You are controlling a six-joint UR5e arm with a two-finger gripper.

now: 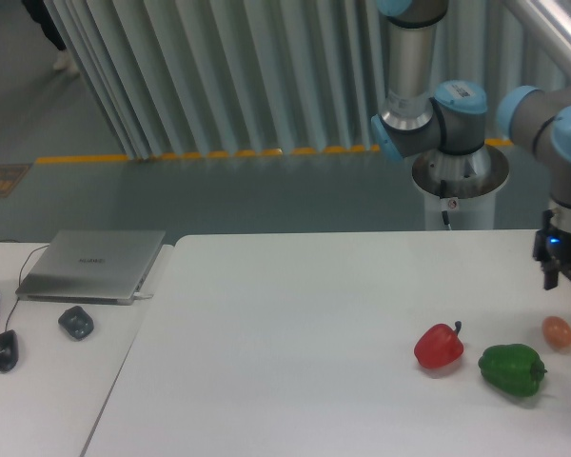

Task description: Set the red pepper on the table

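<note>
lying on table (295,324), red pepper (439,347) stem up-right; end effector (569,286) aperture unclear, cropped.

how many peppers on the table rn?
2. The red pepper sits on the table toward its right side; the green pepper lies just right of it, slightly nearer the camera. None looks hidden.
</note>
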